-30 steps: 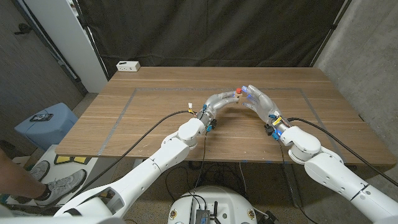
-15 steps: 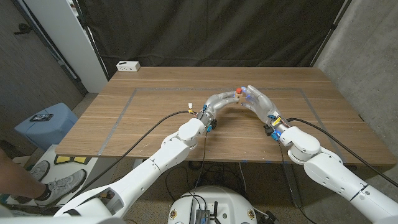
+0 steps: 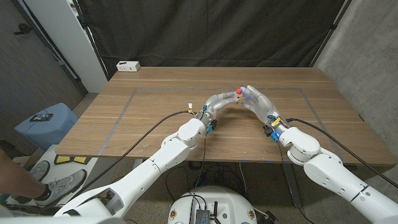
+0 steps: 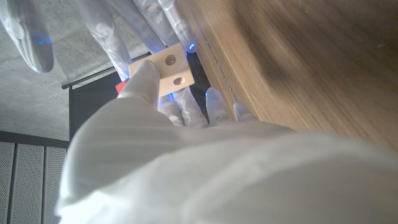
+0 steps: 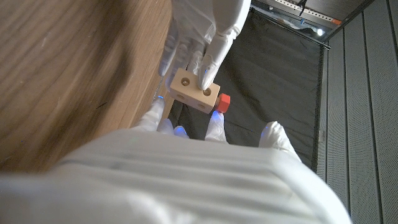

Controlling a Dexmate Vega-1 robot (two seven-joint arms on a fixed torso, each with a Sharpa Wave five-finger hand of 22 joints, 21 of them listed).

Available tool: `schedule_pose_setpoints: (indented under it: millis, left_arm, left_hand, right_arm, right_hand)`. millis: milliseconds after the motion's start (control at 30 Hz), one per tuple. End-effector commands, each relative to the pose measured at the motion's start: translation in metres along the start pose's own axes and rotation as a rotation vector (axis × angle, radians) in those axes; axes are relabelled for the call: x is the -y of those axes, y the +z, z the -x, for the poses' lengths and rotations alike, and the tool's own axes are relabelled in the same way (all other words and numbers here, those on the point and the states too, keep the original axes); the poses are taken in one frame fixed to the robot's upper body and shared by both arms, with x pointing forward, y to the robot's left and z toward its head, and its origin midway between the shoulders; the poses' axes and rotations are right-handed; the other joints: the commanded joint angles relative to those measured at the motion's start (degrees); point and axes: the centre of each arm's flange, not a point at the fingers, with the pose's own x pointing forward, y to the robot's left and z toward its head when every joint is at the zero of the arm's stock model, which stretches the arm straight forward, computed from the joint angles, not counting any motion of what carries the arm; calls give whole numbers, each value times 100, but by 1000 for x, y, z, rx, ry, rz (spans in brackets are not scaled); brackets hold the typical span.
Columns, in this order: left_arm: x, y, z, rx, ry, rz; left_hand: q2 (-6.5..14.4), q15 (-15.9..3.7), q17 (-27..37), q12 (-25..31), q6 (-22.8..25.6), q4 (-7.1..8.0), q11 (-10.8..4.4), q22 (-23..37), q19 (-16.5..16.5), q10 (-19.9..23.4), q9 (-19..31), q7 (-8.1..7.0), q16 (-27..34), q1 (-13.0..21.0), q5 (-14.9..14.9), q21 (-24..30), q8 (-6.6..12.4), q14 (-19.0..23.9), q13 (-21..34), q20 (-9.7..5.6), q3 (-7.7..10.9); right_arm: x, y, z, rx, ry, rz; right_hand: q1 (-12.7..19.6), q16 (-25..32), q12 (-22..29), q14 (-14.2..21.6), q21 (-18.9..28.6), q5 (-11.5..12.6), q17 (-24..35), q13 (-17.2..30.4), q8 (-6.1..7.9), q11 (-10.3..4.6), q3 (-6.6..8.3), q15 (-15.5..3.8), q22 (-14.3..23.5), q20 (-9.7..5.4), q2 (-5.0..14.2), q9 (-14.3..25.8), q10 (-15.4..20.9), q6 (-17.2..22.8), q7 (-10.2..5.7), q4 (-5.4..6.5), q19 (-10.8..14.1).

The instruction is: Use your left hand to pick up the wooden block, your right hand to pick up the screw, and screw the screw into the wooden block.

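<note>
Wooden block (image 5: 194, 91) held above mid-table, clamped in left hand (image 3: 219, 103) fingers; right hand (image 3: 258, 101) fingers sit open beside the red-headed screw (image 5: 223, 103) against its side: insertion under way, next needs turning.

In the head view the two hands are meeting over the table, and the wooden block (image 4: 168, 70) is getting lost behind the left hand (image 3: 219, 102) — too small there to make out. The red screw (image 3: 239, 91) is showing only as a tiny red dot at the fingertips; its shank is staying hidden. In the right wrist view the screw is peeking out beside the block, partly covered, and the right hand (image 5: 186, 168) is filling the foreground as a blur, running off the edge. In the left wrist view the left hand's back is blurring too.
</note>
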Motion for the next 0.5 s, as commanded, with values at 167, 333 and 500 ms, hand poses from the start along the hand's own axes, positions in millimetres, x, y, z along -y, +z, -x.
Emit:
schedule_pose_setpoints:
  millis: [167, 333, 500]
  left_arm:
    - [1, -2, -1, -4, 2, 5]
    - [0, -2, -1, -1, 4, 5]
    - [-1, -2, -2, -2, 6, 5]
  left_hand:
    - [57, -356, 13, 42, 69, 16, 1, 21, 23, 48, 16, -9, 46, 23, 43, 23, 52, 33, 13, 27, 15]
    - [61, -353, 14, 39, 69, 24, -2, 21, 28, 43, 16, 2, 44, 15, 42, 25, 52, 28, 11, 25, 13]
    - [56, -352, 12, 39, 74, 18, -1, 21, 31, 42, 16, -1, 45, 21, 43, 26, 53, 35, 12, 26, 13]
  right_arm:
    - [-3, -1, 2, -11, -4, 8]
    - [-3, 0, 3, -12, -4, 13]
    - [-4, -1, 4, -10, -12, 9]
  right_hand:
    - [-42, 18, 40, -267, 41, 25, 14, 26, 32, -5, -13, 12, 13, -40, 12, 3, -82, 43, 9, 11, 4]
    - [-41, 20, 41, -265, 44, 27, 12, 26, 33, -6, -10, 11, 13, -39, 20, 3, -87, 49, 18, 9, 8]
    - [-41, 24, 46, -257, 47, 29, 9, 26, 37, -2, -8, 9, 12, -51, 27, 3, -81, 60, 20, 8, 12]
